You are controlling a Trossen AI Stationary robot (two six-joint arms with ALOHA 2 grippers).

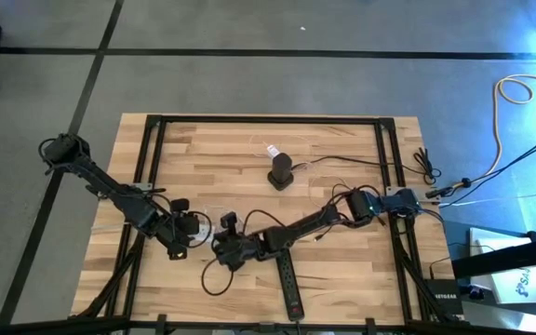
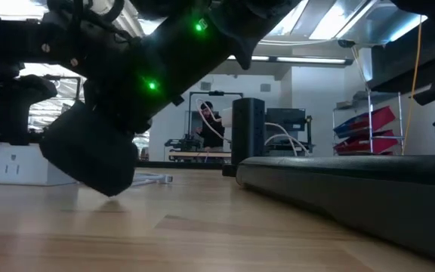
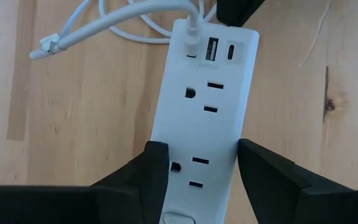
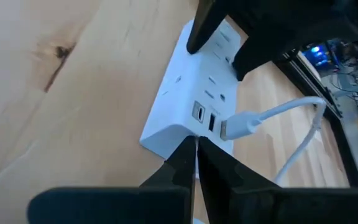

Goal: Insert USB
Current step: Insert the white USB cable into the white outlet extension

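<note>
Trailing white cable, USB plug (image 4: pixel 238 126) sits in white power strip (image 3: pixel 201 118).

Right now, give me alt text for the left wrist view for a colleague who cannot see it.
A white power strip lies on the wooden table, held on both sides between the left gripper's dark fingers. A white USB cable is plugged into a port at its far end.

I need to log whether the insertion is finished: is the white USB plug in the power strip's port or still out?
In. The white USB plug sits in a port of the white plastic power strip.
</note>
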